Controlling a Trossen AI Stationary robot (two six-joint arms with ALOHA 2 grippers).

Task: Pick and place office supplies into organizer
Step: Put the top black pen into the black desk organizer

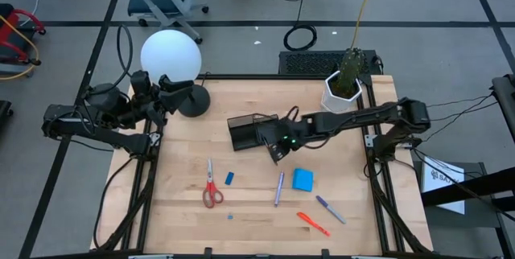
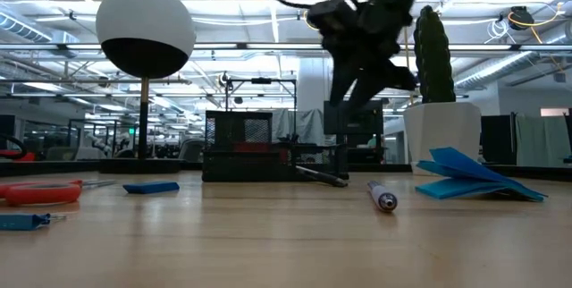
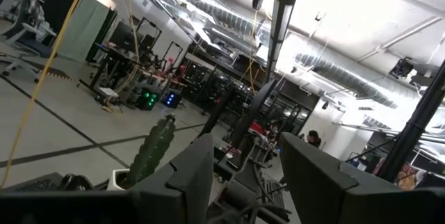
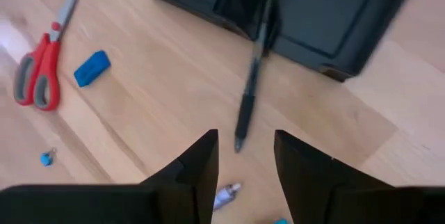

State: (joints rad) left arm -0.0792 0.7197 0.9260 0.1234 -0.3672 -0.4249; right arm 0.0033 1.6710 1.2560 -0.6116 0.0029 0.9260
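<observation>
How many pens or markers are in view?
4: a black pen leaning out of the organizer, a grey-purple one mid-table, an orange one and a purple one near the front edge.

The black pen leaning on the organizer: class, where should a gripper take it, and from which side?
Probably the free lower half of the black pen, from above. Its top end rests against the organizer and its tip sits on the table, so only that sloping stretch has room either side. The open right gripper hangs over it.
</observation>
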